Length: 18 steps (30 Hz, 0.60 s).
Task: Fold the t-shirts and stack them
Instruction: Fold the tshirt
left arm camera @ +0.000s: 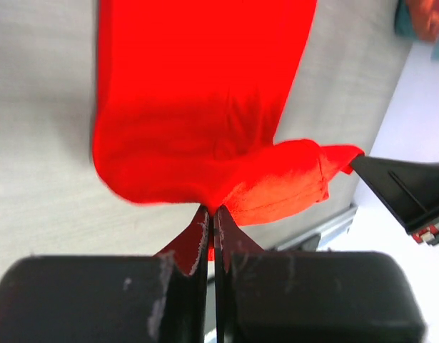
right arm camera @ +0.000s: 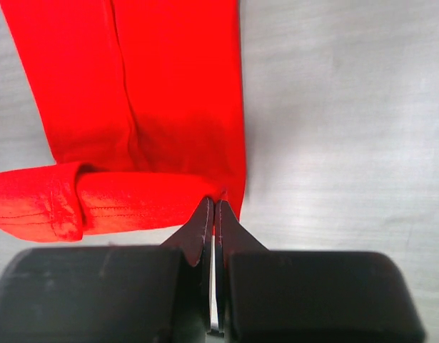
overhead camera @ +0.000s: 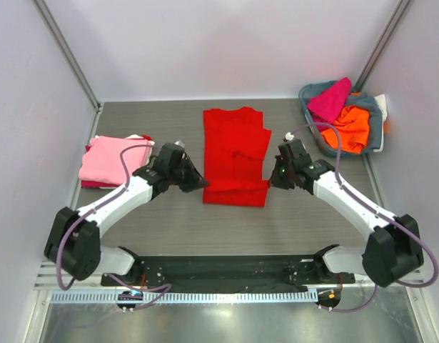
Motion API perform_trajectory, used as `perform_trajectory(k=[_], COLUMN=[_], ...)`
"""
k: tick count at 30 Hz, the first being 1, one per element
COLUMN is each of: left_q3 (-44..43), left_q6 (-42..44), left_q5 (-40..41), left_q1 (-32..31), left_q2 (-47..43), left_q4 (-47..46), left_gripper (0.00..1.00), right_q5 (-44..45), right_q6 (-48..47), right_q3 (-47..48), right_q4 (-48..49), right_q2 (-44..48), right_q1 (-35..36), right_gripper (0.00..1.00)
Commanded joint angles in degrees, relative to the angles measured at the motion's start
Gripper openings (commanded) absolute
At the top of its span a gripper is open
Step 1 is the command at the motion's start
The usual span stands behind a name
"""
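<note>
The red t-shirt [overhead camera: 235, 153] is lying lengthwise in the middle of the table [overhead camera: 169, 221]. Its sides are already turned in to make a long narrow strip, its collar end is pointing away from the arms, and its near edge is sitting between the two grippers. The left gripper [overhead camera: 199, 183] is pinching the near left corner with its jaws closed tight on the cloth, and the right gripper [overhead camera: 273, 177] is doing the same at the near right corner. The shirt is looking light, thin and limp, so it is likely to sag between the two holds rather than keep any shape. Gripping both near corners through all the layers and moving them evenly seems the sound way to carry that edge toward the far end. Only the overhead view is showing the whole layout: a folded pink t-shirt [overhead camera: 108, 158] sitting at the left of the table, and the grey-blue basket [overhead camera: 377, 120] at the far right holding a magenta t-shirt [overhead camera: 330, 98] and an orange t-shirt [overhead camera: 349, 128]. The wrist views are showing the bite itself. The left one is revealing the hem lifting off the table in a loose curl, and the right one is revealing the stitched hem rolling over just beside the fingertips.
</note>
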State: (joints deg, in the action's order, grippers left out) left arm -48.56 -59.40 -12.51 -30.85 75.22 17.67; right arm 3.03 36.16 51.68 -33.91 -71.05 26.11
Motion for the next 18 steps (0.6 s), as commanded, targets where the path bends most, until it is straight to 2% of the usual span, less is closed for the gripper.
perform_trajectory(k=[1,8,18], left_q3=[-4.8,-12.9,-22.0], left_q6=[2.7,2.4,2.5], left_q5=[0.3,-0.7,-2.1], left_q1=[2.3,5.5,8.9], left_q2=[5.5,15.8,24.9], left_q4=[0.5,-1.9,-1.9], left_gripper=[0.00,0.00,0.00], right_q5=[-4.3,-8.4,-12.3], right_q6=[-6.0,-7.4,-8.5], right_q3=[5.3,11.5,20.7], right_q4=[2.5,5.3,7.0], right_q2=[-4.4,-14.4,-26.4], right_q1=[-3.9,-9.1,-12.4], right_gripper=[0.01,0.01,0.01])
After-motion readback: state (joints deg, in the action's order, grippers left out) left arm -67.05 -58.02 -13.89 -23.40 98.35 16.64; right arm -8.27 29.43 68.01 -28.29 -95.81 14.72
